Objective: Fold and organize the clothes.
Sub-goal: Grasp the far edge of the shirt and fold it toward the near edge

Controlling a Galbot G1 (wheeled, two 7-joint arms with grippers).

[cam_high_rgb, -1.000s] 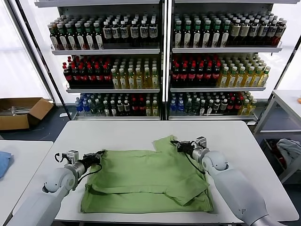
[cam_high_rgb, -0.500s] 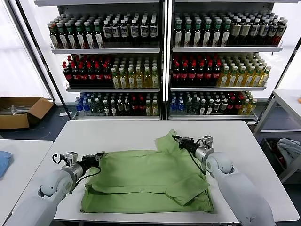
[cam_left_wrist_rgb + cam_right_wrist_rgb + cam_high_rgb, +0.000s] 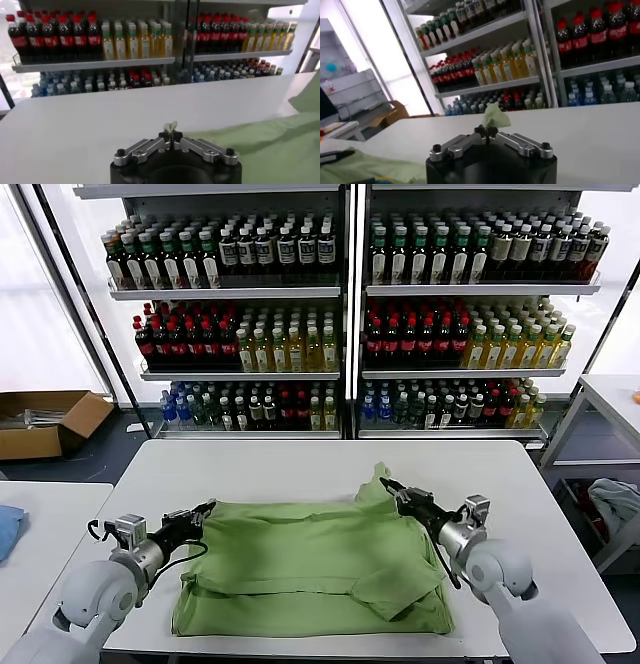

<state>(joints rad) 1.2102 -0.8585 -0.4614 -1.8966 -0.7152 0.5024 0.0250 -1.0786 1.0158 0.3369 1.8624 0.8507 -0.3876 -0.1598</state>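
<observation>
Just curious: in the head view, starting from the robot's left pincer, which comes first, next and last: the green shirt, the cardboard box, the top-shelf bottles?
1. Green shirt: pinched in the left pincer.
2. Cardboard box: on the floor, far left.
3. Top-shelf bottles: high at the back.

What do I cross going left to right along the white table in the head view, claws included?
Left claw shut on the shirt's left corner → green shirt spread on the table → right claw shut on the shirt's lifted far-right corner → bare table edge on the right.
</observation>
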